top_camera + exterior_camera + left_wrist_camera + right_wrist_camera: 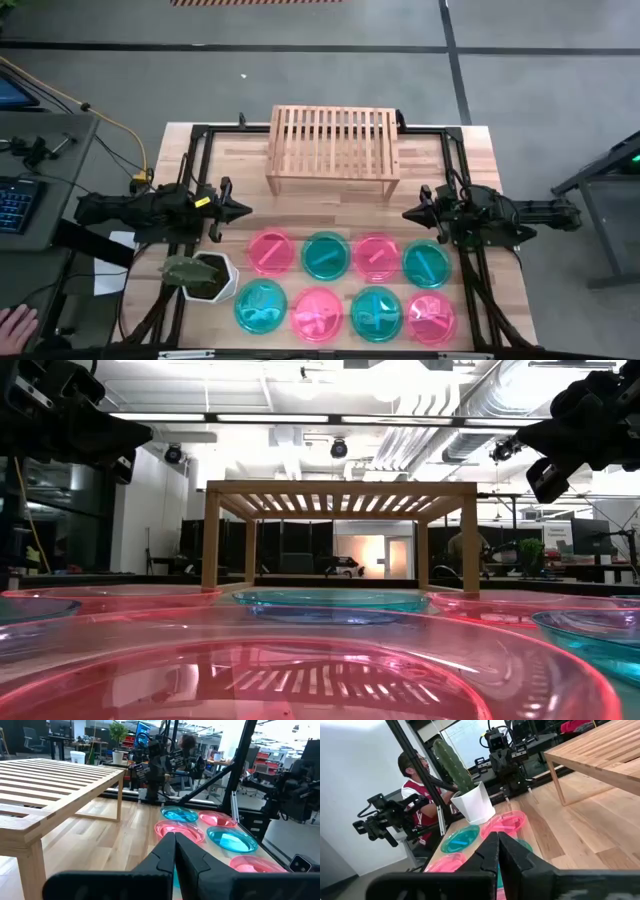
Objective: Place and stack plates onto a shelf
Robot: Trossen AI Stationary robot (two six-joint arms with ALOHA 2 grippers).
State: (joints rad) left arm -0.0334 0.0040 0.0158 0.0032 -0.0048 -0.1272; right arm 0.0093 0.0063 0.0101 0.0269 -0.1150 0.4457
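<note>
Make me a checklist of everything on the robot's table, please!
Surface: wooden table, bare around the rack.
Job's things: eight plates in two rows, pink and teal alternating, none stacked; shelf empty.
Clutter: white pot holding a cactus.
Grippers: left gripper and right gripper both shut, holding nothing, above the table.
Cables: yellow cable left of the table.
Surroundings: keyboard; a person's hand.

A grey concrete floor [540, 40] crossed by dark lines surrounds the butcher-block tabletop [330, 212]. A side desk [40, 150] carries a keyboard [15, 203]. Overhead run white ducts [420, 385] and strip lights [300, 418]; beyond stand workbenches [55, 742].
</note>
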